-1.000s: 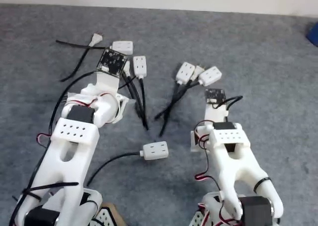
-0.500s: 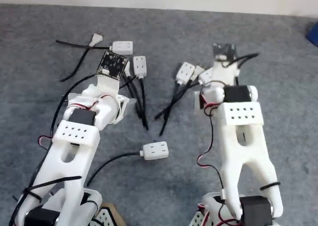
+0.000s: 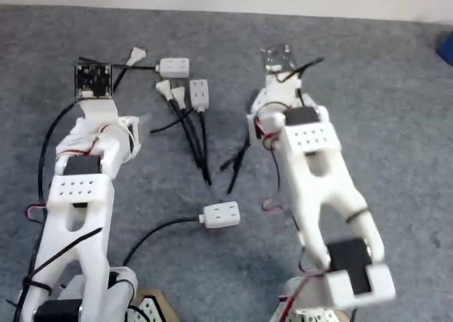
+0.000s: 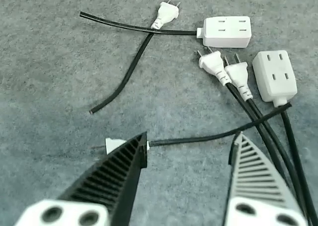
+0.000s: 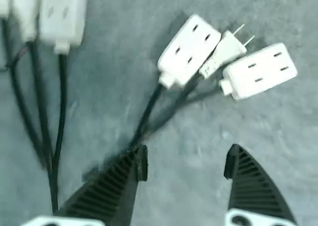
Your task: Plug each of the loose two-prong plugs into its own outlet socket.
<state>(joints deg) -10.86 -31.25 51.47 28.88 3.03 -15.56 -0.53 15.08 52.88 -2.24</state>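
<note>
Beneath my left claw (image 4: 191, 141), spread wide and holding nothing, a small white plug (image 4: 115, 145) lies on the grey carpet (image 4: 49, 77), just beside one fingertip. Beyond it a pair of plugs (image 4: 213, 64) lies side by side, unplugged, next to a white socket block (image 4: 275, 74). My right claw (image 5: 188, 154), equally wide and empty, hangs over two outlet sockets (image 5: 189, 49) with a loose plug (image 5: 226, 48) between them, touching both as far as I can make out.

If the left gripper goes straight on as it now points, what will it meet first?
Probably the black cable crossing ahead of the left gripper; the cable's plug lies by one finger. Depth is unclear.
</note>
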